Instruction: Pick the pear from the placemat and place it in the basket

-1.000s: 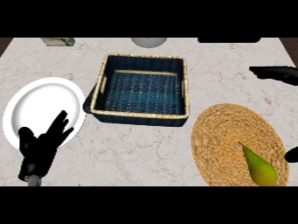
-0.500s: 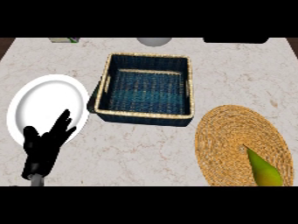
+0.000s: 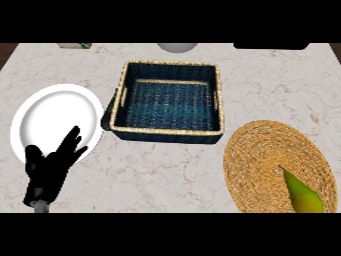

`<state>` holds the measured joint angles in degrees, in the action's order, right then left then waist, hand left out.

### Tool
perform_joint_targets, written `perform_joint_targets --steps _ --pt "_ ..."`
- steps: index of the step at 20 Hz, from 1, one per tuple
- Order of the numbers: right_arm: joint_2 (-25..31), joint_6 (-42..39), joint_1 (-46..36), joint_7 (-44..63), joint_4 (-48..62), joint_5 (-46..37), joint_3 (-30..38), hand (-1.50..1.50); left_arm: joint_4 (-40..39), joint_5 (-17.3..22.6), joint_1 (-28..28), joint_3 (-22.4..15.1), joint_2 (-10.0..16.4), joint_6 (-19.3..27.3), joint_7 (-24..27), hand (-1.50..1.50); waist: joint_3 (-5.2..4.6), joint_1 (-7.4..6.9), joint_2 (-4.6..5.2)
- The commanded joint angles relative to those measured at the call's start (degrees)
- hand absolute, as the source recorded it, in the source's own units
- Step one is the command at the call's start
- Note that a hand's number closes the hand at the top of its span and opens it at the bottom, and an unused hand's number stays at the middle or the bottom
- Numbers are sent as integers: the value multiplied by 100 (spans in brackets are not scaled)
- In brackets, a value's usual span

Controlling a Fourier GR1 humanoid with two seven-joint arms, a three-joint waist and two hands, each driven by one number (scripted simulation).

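Our left hand (image 3: 49, 171) rested open and empty. The pear (image 3: 303, 195) lay ungrasped on the placemat (image 3: 265, 150); we judged reaching it the next move.

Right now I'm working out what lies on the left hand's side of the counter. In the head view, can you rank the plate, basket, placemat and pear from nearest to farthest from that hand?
Measured from the left hand, at lower left:
1. plate: at left, the fingertips overlap its lower edge.
2. basket: up and right, mid-counter.
3. placemat: at right.
4. pear: on the placemat's lower right part.
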<state>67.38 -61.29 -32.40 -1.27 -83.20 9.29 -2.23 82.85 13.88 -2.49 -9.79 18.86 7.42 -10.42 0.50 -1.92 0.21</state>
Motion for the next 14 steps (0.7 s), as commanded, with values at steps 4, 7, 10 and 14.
perform_joint_targets --steps 4,7,10,14 --pt "-84 -587 51 -1010 338 -489 -90 -150 -363 91 -442 123 224 -272 -123 0 -38 19 30" --pt "-386 -232 380 -1057 -30 -580 -276 -150 -551 9 -11 190 167 -40 -510 0 -38 176 11" --pt "-836 123 551 -1063 35 -955 -597 -150 -205 -159 -382 -22 -5 111 -353 0 -33 80 14" --pt "-1045 401 769 -1124 -213 -1150 -630 -150 -268 -87 -412 96 115 -116 -292 0 -42 145 -8"
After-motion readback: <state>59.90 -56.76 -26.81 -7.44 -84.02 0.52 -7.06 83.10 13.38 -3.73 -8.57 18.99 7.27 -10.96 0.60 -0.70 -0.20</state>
